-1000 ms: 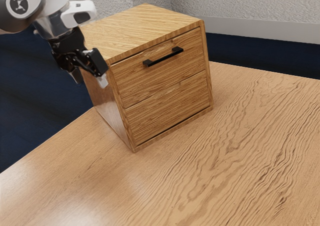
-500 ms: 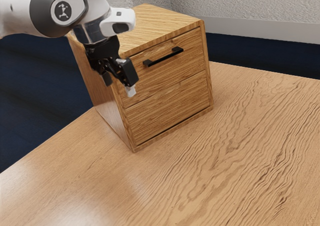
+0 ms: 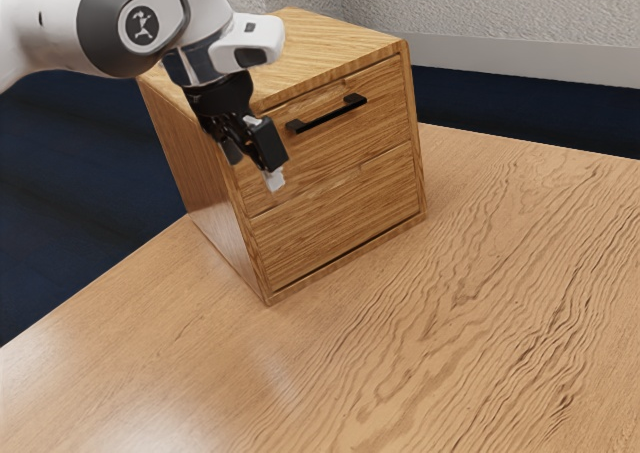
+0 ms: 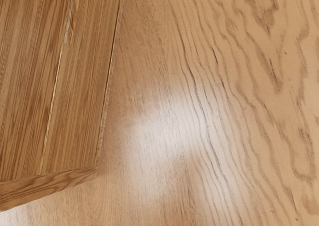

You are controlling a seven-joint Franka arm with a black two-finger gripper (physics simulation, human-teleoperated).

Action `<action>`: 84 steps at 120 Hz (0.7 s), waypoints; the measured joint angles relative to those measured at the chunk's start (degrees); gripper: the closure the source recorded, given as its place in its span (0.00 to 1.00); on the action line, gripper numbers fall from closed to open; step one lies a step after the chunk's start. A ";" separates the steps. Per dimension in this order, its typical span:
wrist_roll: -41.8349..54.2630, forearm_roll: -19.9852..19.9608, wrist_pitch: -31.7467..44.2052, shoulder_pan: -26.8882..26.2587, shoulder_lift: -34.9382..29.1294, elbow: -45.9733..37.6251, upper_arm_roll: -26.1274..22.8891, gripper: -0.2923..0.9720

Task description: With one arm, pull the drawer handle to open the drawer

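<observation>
Since the handle [image 3: 326, 113] is the whole point here: it's a slim black bar on the top drawer [image 3: 330, 148] of a small wooden cabinet [image 3: 290, 53], mounted high on the drawer front and about mid-width. Its long axis runs level along the front, which in the exterior view reads as a slant from lower left up to upper right. It stands proud of the wood and faces the exterior view's lower right, same as the drawer. The drawer front looks flush with the cabinet frame, so it's shut as far as I can see.

The gripper [image 3: 254, 168] hangs in front of that same drawer front, just to the exterior view's left of the handle's near end, close but not touching it. Its fingers [image 3: 268, 151] point down and are apart, with nothing between them. The arm [image 3: 100, 18] comes in from the upper left over the cabinet's top corner.

Writing-wise, all I get is a small white emblem on a grey round cap [image 3: 147, 23] on the arm, with no letters I can read.

Between gripper and handle it's just bare drawer front. A second drawer [image 3: 335, 213] sits below. The cabinet stands on a wood-grain table [image 3: 450, 323], with dark blue floor [image 3: 60, 193] and a grey wall [image 3: 500, 3] behind. The wrist view looks down past the cabinet's bottom corner onto the table, which has a shiny glare patch [image 4: 159, 131].
</observation>
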 joint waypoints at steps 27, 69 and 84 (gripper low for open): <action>1.68 0.46 4.23 -1.58 0.26 0.67 -1.17 0.23; 3.42 3.92 6.06 -1.02 0.83 2.43 -3.62 0.23; 3.77 3.64 7.35 -1.12 4.11 4.86 -3.81 0.23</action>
